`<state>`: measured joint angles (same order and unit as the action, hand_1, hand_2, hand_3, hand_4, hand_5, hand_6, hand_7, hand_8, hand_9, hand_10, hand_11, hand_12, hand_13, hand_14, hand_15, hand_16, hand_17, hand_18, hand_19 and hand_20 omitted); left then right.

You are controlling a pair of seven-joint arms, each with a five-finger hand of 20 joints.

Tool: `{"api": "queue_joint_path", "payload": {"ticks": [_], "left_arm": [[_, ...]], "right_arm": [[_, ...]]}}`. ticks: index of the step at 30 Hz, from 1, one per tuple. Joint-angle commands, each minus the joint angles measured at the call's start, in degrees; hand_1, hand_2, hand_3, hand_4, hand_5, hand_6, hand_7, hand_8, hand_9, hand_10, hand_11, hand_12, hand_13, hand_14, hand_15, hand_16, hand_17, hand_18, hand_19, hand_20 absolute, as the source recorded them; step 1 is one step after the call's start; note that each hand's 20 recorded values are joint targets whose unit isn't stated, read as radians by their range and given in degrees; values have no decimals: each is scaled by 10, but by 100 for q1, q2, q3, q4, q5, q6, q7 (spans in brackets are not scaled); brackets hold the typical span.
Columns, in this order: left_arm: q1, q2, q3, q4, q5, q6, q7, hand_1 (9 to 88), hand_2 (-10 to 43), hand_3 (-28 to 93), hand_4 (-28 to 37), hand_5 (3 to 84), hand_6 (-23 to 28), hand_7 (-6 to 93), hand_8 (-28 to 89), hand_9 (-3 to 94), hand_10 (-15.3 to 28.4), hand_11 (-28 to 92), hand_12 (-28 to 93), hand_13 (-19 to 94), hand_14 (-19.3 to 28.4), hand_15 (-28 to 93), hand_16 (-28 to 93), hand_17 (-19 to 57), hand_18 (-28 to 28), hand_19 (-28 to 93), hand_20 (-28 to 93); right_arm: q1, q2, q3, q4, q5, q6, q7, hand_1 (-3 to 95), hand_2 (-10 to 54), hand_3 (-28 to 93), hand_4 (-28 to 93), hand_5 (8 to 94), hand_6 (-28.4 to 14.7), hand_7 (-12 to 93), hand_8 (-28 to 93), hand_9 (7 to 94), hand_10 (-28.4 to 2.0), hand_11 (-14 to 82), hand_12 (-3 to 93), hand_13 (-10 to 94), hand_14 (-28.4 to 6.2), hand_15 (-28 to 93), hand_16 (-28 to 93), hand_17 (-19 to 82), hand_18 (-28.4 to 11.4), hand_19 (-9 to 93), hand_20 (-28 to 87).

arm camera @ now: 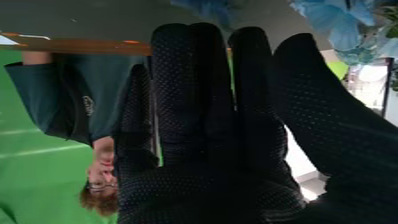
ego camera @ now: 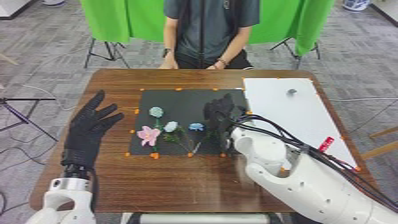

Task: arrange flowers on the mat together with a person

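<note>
On the black mat lie a pink flower, a pale green flower, a whitish flower and a blue flower, with thin stems toward the near edge. My right hand is over the mat's right part, just right of the blue flower, fingers straight. In the right wrist view the right hand has straight fingers, and light blue petals are beyond its thumb. My left hand is left of the mat over the table, its fingers spread.
Right of the mat, a white sheet carries a small grey object; a red item is on the right arm's cables. Orange pieces line the mat's edges. The brown table's far edge has a person sitting there, hands low beside it. The right arm crosses the sheet's near part.
</note>
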<state>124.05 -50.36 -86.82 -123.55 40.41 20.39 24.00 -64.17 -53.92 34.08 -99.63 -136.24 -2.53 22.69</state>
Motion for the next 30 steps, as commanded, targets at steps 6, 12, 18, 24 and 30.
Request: {"api": "queue_joint_path", "payload": {"ticks": [6, 12, 18, 24, 30], "left_arm": [[95, -94, -10, -7, 52, -52, -107, 236, 45, 806, -281, 334, 34, 107, -95, 369, 172, 206, 81, 300, 258, 418, -67, -78, 237, 481, 149], [137, -37, -22, -24, -2, 31, 12, 237, 46, 804, -281, 334, 34, 107, -95, 369, 171, 205, 81, 300, 257, 418, -66, -79, 237, 481, 149], [190, 16, -39, -31, -38, 95, 88, 235, 46, 804, -282, 334, 34, 107, -95, 368, 172, 207, 82, 300, 258, 418, -67, -78, 237, 481, 149], [262, 69, -45, -61, -67, 140, 152, 232, 47, 801, -282, 334, 33, 107, -95, 368, 170, 205, 81, 299, 259, 417, -67, -79, 237, 479, 148], [278, 81, -20, -67, -72, 180, 181, 230, 47, 800, -283, 335, 32, 107, -96, 361, 167, 198, 80, 297, 259, 416, -67, -79, 236, 478, 148]], "right_arm": [[95, 156, 25, -231, -1, 24, 159, 392, -95, 806, -282, 645, 11, 180, -134, 647, -130, 239, 159, 575, -121, 613, 139, 128, -200, 707, 329], [0, 402, 520, -718, 762, 202, 231, 371, -95, 806, -279, 643, 7, 177, -132, 644, -135, 238, 158, 570, -125, 618, 134, 127, -202, 706, 329], [-589, 680, 1585, -1433, 2174, 793, 342, 320, -87, 797, -253, 638, -5, 166, -128, 638, -148, 221, 152, 558, -142, 595, 119, 133, -199, 681, 303], [-1963, 599, 3376, -2015, 4497, 727, -151, 268, -19, 794, -238, 594, -11, 155, -120, 601, -152, 194, 146, 520, -155, 529, 99, 116, -190, 632, 235], [-3058, 423, 4340, -2270, 6063, 750, -460, 236, 14, 807, -245, 522, -8, 149, -121, 525, -139, 157, 136, 433, -172, 442, 87, 58, -188, 556, 197]]}}
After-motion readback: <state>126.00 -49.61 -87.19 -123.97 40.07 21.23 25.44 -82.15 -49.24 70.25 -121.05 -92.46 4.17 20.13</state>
